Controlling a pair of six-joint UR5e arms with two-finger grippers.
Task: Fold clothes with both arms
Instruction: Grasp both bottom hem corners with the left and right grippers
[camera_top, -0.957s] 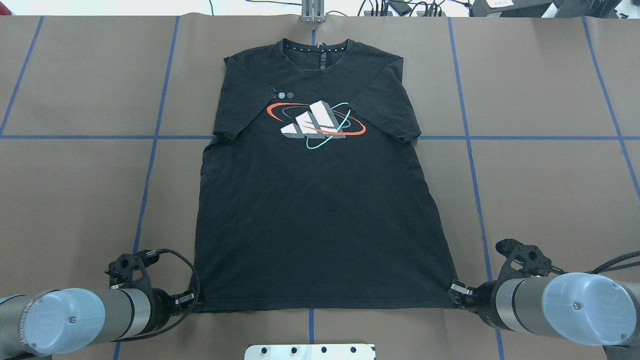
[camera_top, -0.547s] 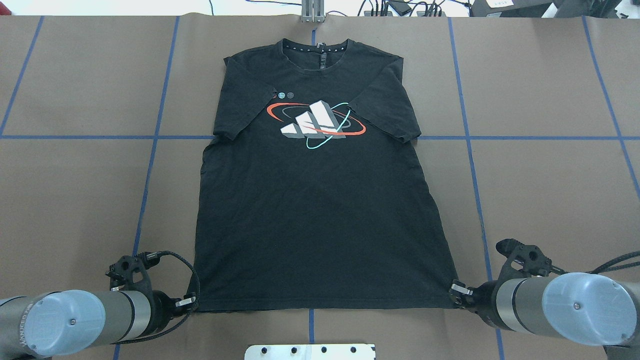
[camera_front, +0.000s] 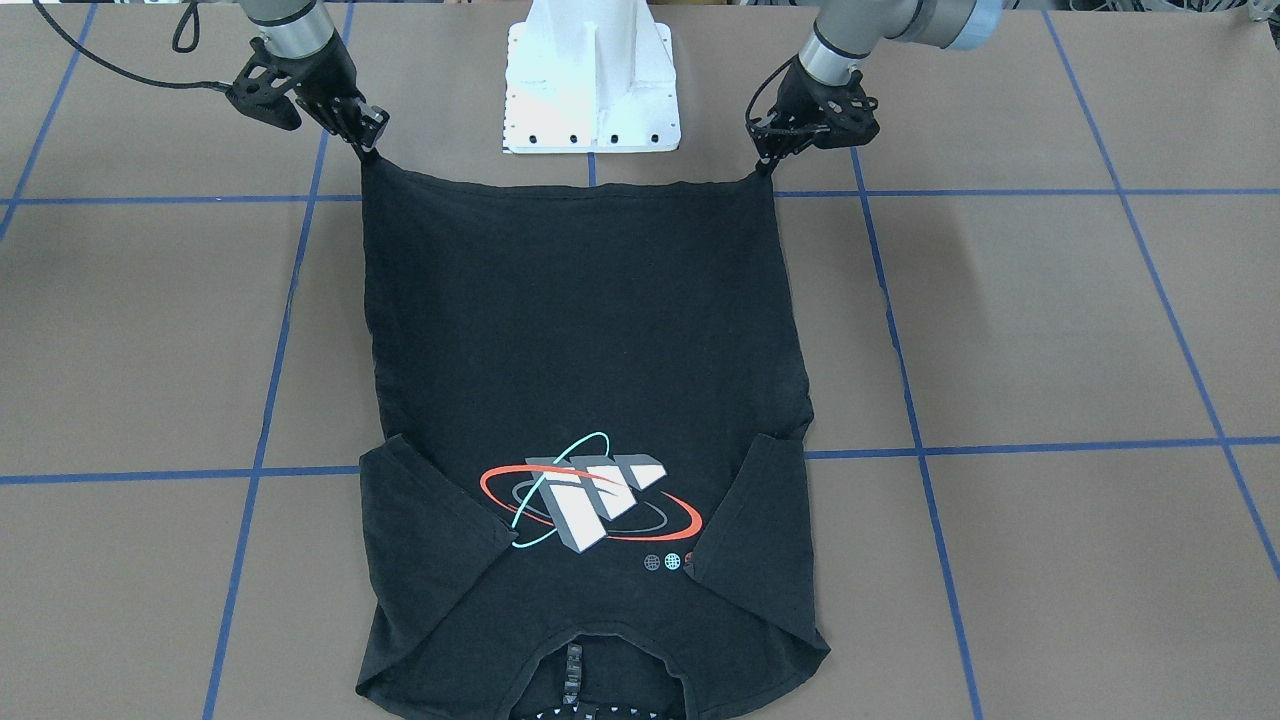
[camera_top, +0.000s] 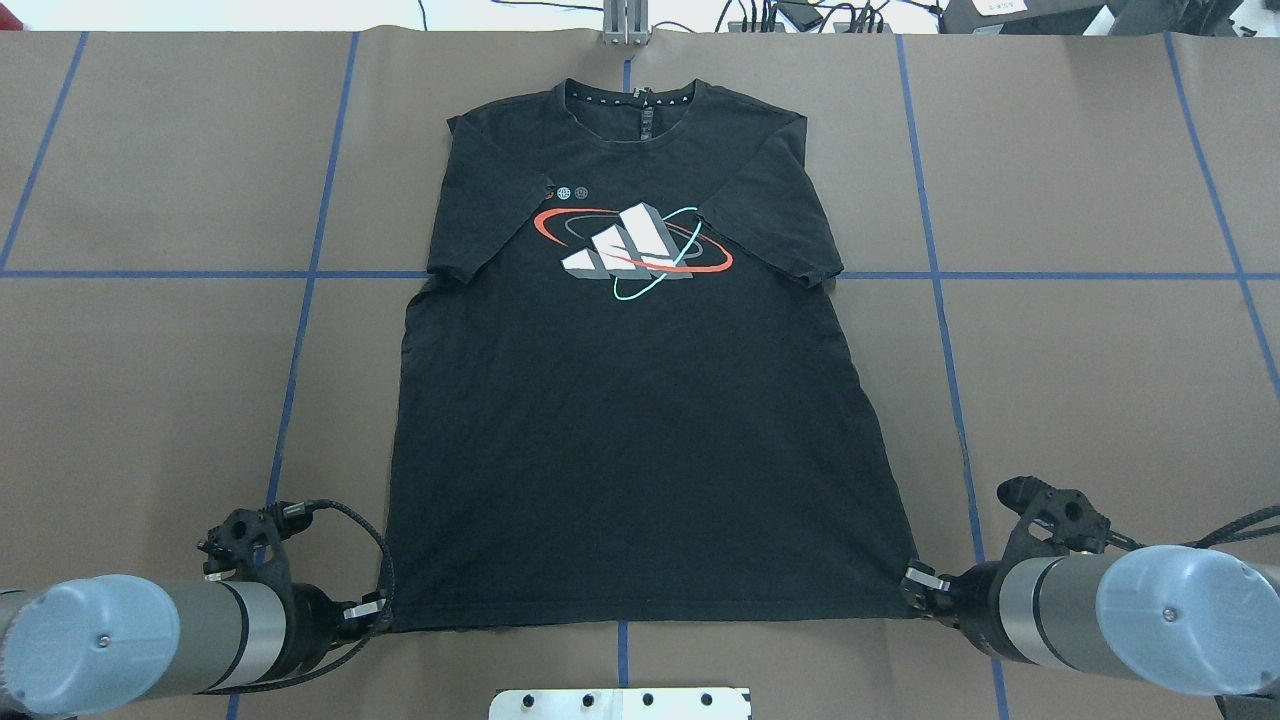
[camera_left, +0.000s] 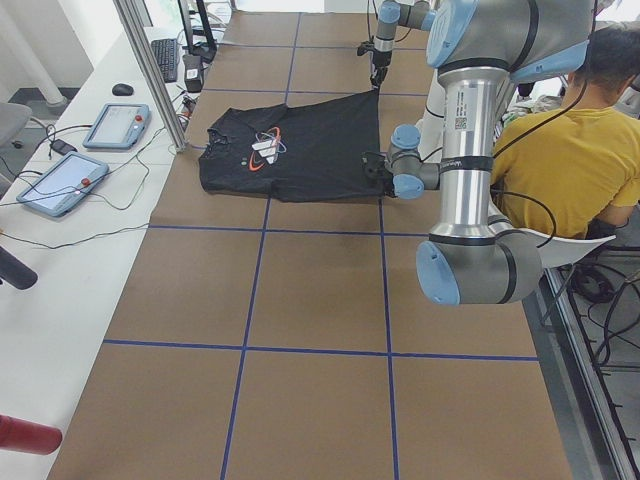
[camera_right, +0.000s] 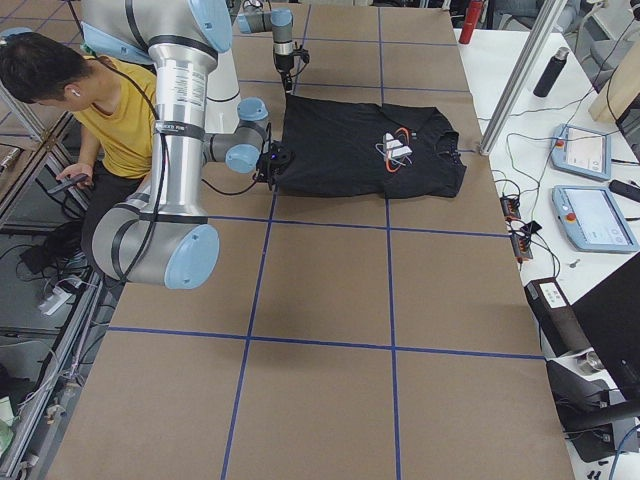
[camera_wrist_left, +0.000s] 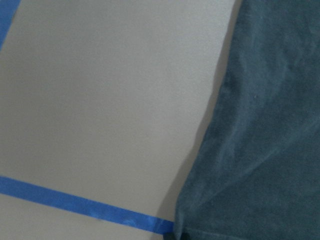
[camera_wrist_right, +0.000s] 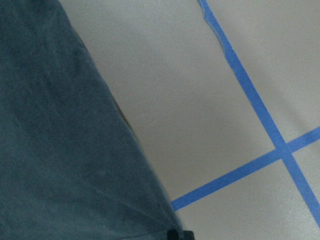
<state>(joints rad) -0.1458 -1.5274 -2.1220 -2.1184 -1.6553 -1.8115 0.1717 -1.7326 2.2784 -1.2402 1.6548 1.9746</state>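
Observation:
The black T-shirt (camera_top: 640, 420) lies face up on the brown table, collar at the far side, both sleeves folded in toward the chest graphic (camera_top: 632, 250). My left gripper (camera_top: 378, 612) is shut on the hem's left corner and my right gripper (camera_top: 912, 585) on its right corner. In the front-facing view the hem stretches taut between the left gripper (camera_front: 765, 165) and the right gripper (camera_front: 368, 150), each corner drawn to a point. Both wrist views show shirt fabric (camera_wrist_left: 265, 150) (camera_wrist_right: 60, 150) beside bare table.
Blue tape lines (camera_top: 310, 272) grid the brown table cover. The white pedestal base (camera_front: 592, 80) stands just behind the hem. A person in a yellow shirt (camera_left: 560, 170) sits behind the robot. Control tablets (camera_left: 115, 125) and a metal post (camera_left: 150, 70) line the far side.
Both arms have risen a little, the left more than the right, and the hem corners have followed. The rest of the shirt has not moved.

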